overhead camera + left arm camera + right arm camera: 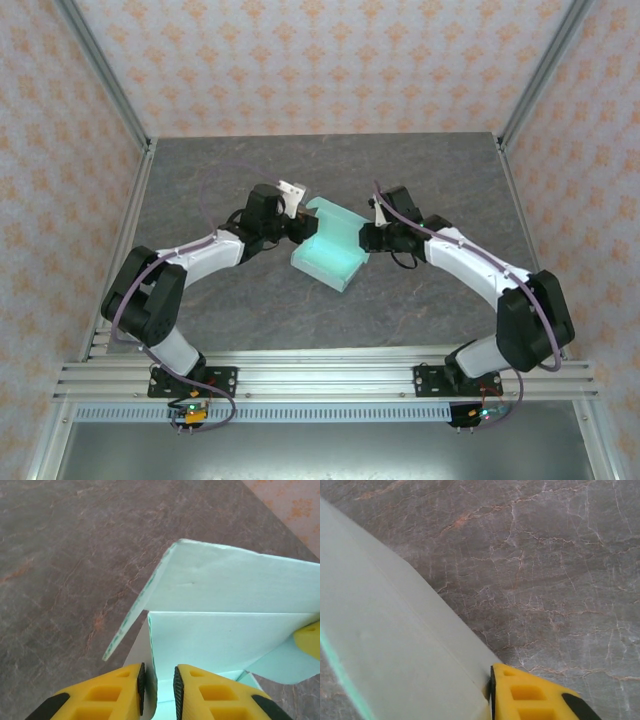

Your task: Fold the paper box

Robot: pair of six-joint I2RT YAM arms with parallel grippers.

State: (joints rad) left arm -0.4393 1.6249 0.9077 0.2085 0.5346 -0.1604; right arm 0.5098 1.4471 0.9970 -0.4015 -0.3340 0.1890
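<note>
Yellow fingers, left: the left gripper (158, 674) has its fingers (212, 692) standing almost together. A thin upright wall of the paper box (330, 252) is pinched in the slit between their black pads.
Yellow finger, right: the right gripper (369, 238) sits at the box's right side. In its wrist view one finger (532, 697) lies with its pad against a card panel. The other finger is hidden behind the card, so I cannot tell whether the jaws are clamped.
Box, place: near the middle of the grey stone-patterned table (440, 180), between the two grippers and touching both.
Box, lie: pale mint-blue card, half formed. Its raised back wall runs diagonally from far-left to near-right, and the low side faces near-left.
Long axis: hard to tell, since length and depth look much alike from above.
Box, hollow: opens upward, with a brighter mint floor.
Flap: in the left wrist view a broad panel (225, 580) tilts outward past the pinched wall, over the table.
</note>
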